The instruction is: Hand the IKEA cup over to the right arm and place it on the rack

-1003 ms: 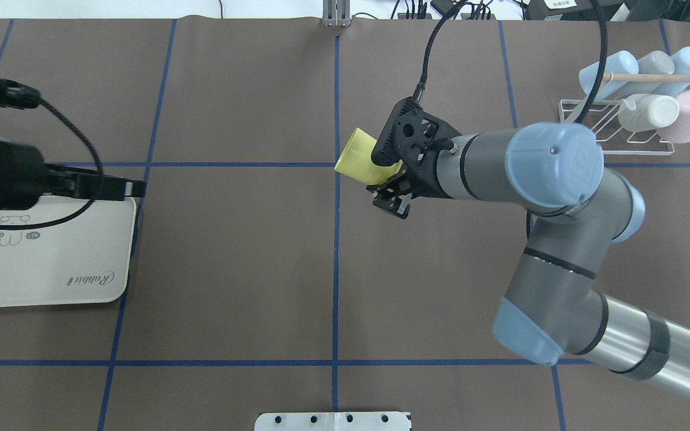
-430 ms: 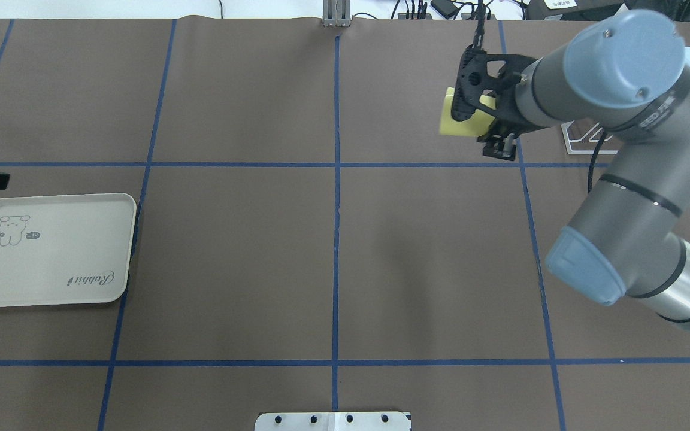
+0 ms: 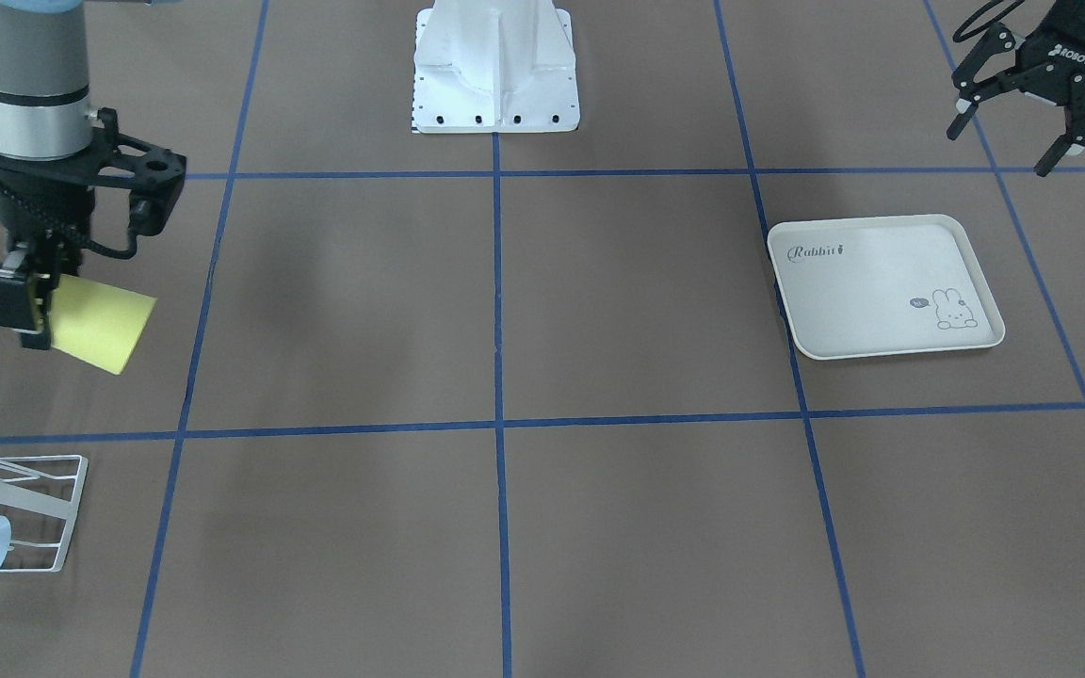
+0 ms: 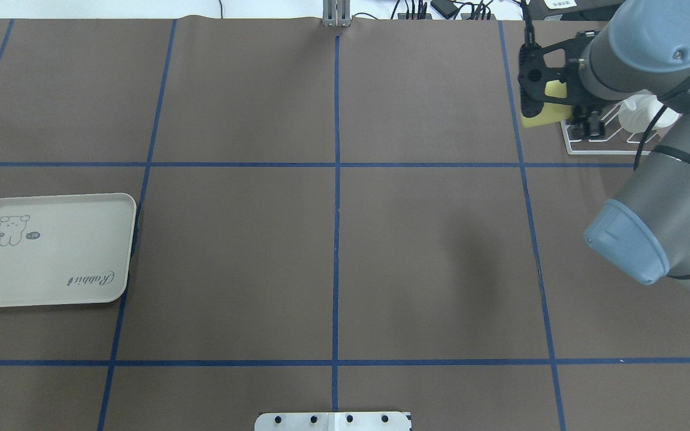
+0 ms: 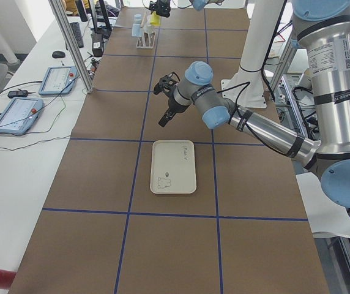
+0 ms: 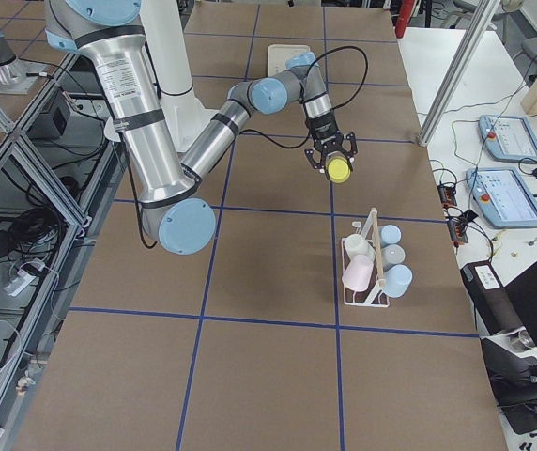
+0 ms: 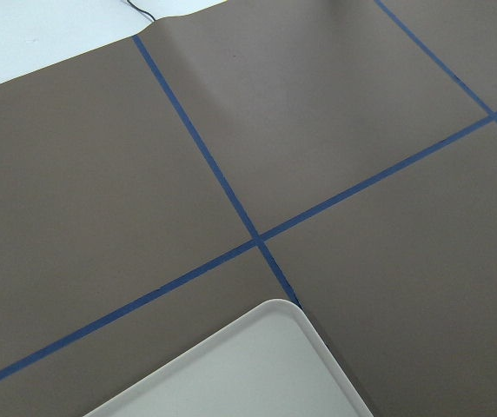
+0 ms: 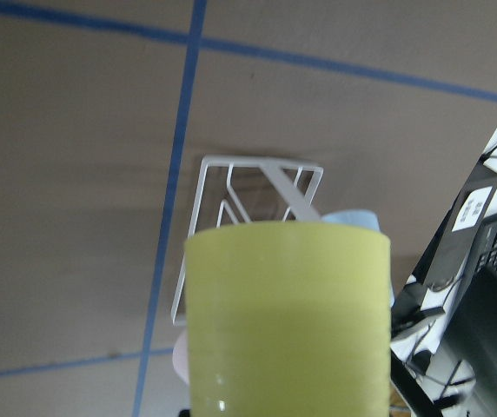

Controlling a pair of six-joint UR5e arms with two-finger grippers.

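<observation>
My right gripper (image 3: 32, 315) is shut on the yellow IKEA cup (image 3: 100, 325) and holds it on its side above the table. In the overhead view the cup (image 4: 538, 115) hangs just left of the white wire rack (image 4: 584, 145), whose near corner shows under the arm. The right wrist view shows the cup (image 8: 288, 330) close up, with the rack (image 8: 257, 174) on the table below. The exterior right view shows the cup (image 6: 340, 169) short of the rack (image 6: 370, 272). My left gripper (image 3: 1006, 141) is open and empty, raised beyond the tray.
The rack holds several cups, among them blue (image 6: 398, 280), pink (image 6: 356, 274) and white (image 6: 355, 246). A cream rabbit-print tray (image 4: 51, 248) lies at the table's left, empty. The robot's base plate (image 3: 495, 104) sits at the near edge.
My right arm has carried the yellow cup right and back, from the table's middle to beside the rack. My left arm has drawn back to the left, almost out of the overhead view.
</observation>
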